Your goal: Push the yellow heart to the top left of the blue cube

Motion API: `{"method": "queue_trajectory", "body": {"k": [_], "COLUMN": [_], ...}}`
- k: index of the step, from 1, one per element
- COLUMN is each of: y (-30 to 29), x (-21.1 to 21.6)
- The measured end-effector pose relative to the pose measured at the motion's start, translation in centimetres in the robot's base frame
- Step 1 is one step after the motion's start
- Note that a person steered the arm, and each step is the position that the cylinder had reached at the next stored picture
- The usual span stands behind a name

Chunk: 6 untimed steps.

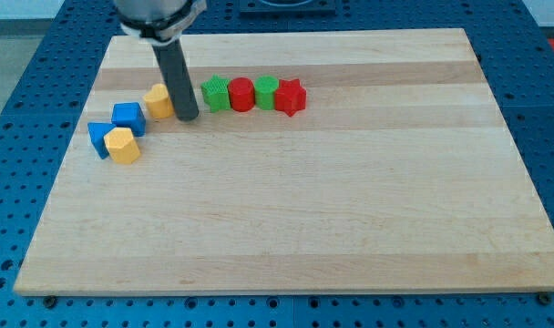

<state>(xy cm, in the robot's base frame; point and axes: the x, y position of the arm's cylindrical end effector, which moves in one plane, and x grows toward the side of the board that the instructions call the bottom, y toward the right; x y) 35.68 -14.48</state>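
The arm's upper body is cut off at the far edge of the view; only its dark housing and the straight dark rod show. My tip rests on the wooden board and grasps nothing, since it is a plain rod end with no jaws. The rod hides the right edge of the yellow heart, so the heart outline is hard to confirm; the tip sits just beside it, on its right, and contact cannot be told. The yellow heart lies to the far right of the blue cube, close to its corner. A second blue block, shape unclear, is partly covered by a yellow hexagonal block at the near left of the group. To the right of the tip, four blocks form a tight row: a green star-like block with ribbed faces, a red cylinder, a green block of unclear shape, and a red star. The board is pale, straight-grained wood with a smooth matte surface, resting on a blue perforated table.
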Motion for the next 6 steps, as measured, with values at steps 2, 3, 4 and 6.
{"method": "queue_trajectory", "body": {"k": [2, 3, 4, 6], "y": [-2.1, -4.1, -6.2, -8.5], "x": [-1.4, -1.4, -1.4, -1.4]}}
